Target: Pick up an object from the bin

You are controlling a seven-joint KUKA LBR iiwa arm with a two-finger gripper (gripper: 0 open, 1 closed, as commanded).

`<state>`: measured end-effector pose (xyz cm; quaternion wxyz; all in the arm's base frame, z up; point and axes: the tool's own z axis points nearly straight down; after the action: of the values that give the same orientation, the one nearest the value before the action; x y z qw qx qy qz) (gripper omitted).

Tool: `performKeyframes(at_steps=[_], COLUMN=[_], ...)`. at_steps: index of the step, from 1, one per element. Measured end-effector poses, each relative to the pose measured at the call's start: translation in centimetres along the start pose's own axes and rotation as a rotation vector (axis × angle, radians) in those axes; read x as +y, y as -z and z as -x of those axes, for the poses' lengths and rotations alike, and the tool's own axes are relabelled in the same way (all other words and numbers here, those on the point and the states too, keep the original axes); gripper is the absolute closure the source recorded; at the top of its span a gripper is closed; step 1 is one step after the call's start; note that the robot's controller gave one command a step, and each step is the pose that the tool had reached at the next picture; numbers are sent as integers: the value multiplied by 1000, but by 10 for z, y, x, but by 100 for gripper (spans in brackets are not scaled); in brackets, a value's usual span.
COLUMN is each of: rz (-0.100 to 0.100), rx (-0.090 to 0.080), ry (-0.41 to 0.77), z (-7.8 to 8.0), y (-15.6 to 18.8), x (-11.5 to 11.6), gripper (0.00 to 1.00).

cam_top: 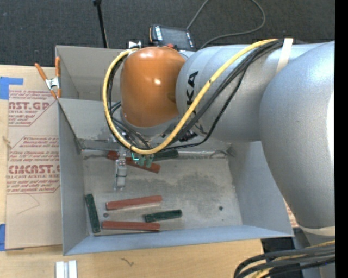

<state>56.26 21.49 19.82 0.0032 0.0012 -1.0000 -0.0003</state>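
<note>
Against the far wall of the bin (70, 179), just right of the gripper (120, 177), lies a red-brown stick (150, 167), its long axis running left-far to right-near, with a dark green stick (165, 155) beside it. It looks light, stiff and smooth, and is probably best pinched across its narrow width at mid-length. I cannot tell whether the gripper is spread or closed.

floor (136, 13): dark, at 12 o'clock | tabletop (163, 259): light wood, at 6 o'clock | pole (101, 24): thin, black, at 11 o'clock

Three red sticks (134, 202), three dark green sticks (162, 215), one grey metal bin (69, 157)
</note>
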Motion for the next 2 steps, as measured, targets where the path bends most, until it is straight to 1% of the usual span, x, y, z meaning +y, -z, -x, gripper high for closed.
performKeyframes(at_steps=[1, 2], rz=[-2, 1], rx=[-1, -6], ry=[197, 197], z=[-44, -44], y=[-132, -132], x=[-54, -53], gripper=[0, 0])
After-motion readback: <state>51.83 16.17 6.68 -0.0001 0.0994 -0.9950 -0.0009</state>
